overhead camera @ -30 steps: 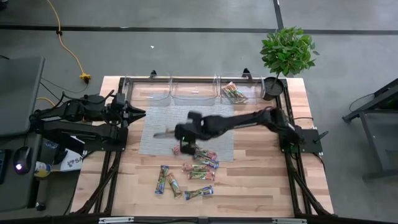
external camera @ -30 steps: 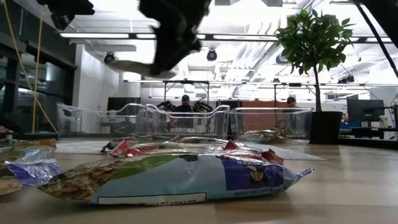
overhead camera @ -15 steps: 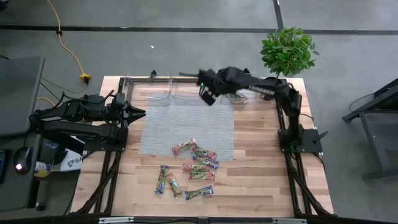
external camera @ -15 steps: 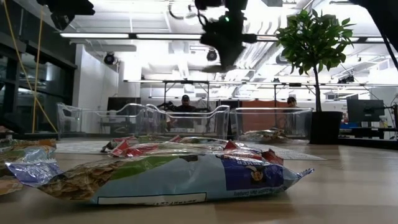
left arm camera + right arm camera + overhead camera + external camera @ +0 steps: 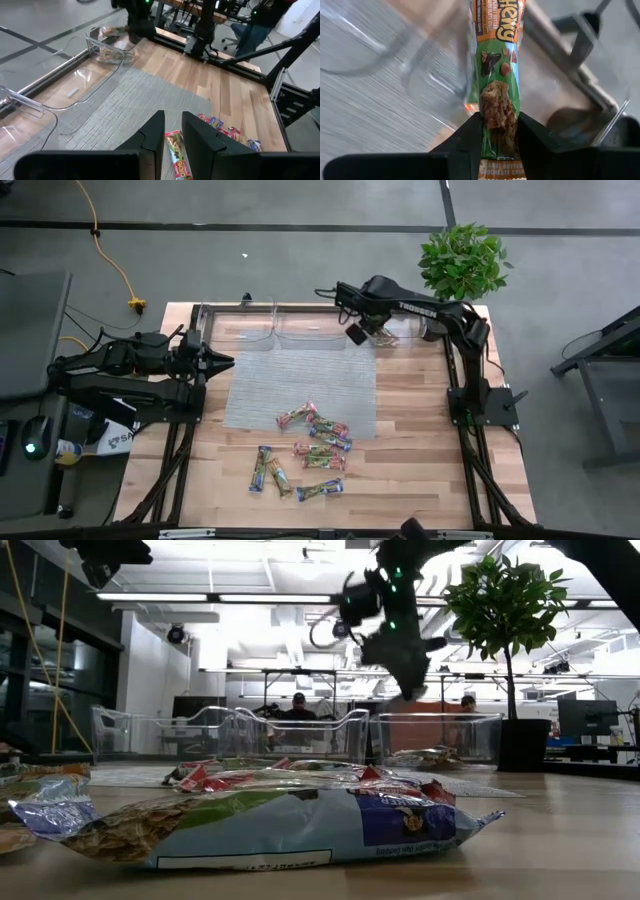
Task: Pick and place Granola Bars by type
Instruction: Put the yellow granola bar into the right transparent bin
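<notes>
Bins line the far edge of the table, three clear ones, and from overhead the right gripper [image 5: 357, 333] hangs at the near rim of the right-hand bin [image 5: 405, 340], which already holds a few bars [image 5: 378, 330]. The rest of the granola bars [image 5: 312, 442] lie well behind it, scattered near the table's front. The left gripper [image 5: 222, 360] waits at the left side, away from everything.

From table height the right arm [image 5: 395, 625] is up above the bin row; the nearest wrapper fills the foreground.

The left wrist view shows its own fingers [image 5: 152, 137] parted, holding nothing.

The right wrist view shows the fingers clamped on a green-orange bar [image 5: 499, 80], gripped near one end, its long axis running straight out ahead of the gripper, free end leading toward the bin. I'd carry it fully past the rim before letting go, so it doesn't catch the wall.
</notes>
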